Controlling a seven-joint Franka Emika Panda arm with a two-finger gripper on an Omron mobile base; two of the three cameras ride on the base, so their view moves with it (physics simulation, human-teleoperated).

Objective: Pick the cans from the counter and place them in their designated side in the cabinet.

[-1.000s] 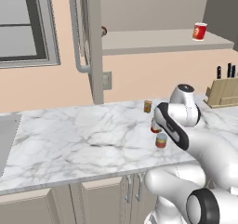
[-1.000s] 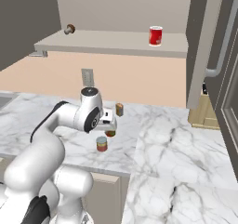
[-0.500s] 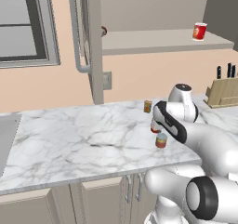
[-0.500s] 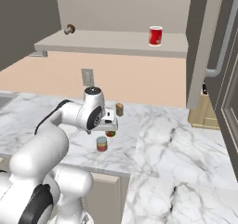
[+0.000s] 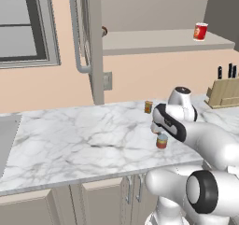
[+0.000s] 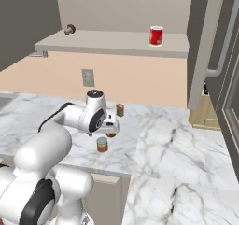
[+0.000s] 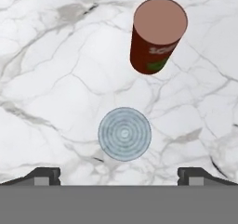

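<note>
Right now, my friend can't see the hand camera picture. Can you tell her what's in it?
Looking straight down, a short can with a teal ringed top stands on the white marble counter, centered above the open pincer. A taller dark red can stands apart from it, farther up and slightly right.

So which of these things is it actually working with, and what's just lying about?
Part of the job:
teal-topped can
taller dark red can
counter
cabinet
gripper, open above the teal-topped can

Just lying about:
bright red can
knife block
</note>
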